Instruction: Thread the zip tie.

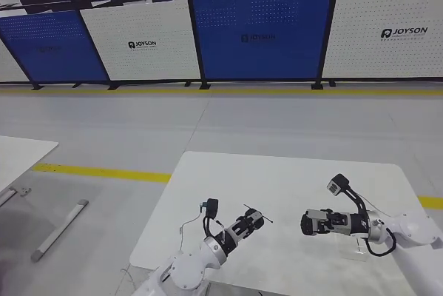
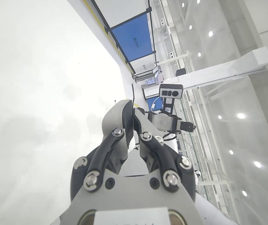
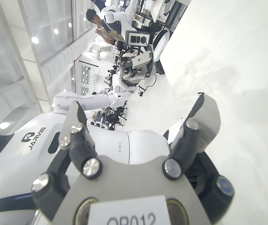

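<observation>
A row of blue and white panels [image 1: 258, 37] stands well beyond the table's [image 1: 295, 185] far edge, with grey floor between them. A yellow floor line [image 1: 103, 172] runs in behind the table's far left corner and shows again at its right edge. A second white table [image 1: 14, 155] sits well apart from the table's left side, and a grey bar [image 1: 58, 229] lies on the floor between the two.

Both arms hang over the table's near half, and a wide stretch of white top lies between them and the far edge. The left gripper [image 1: 252, 220] is well in from the table's left edge, the right gripper [image 1: 306, 223] is nearer its middle, and they face each other across a gap.

The right gripper's fingers [image 3: 202, 108] are spread wide apart and hold nothing. The left gripper's pads [image 2: 127, 118] are pressed together on the zip tie [image 2: 133, 94], a thin black strip held above the table top, its slim end sticking out past the fingertips toward the right gripper
</observation>
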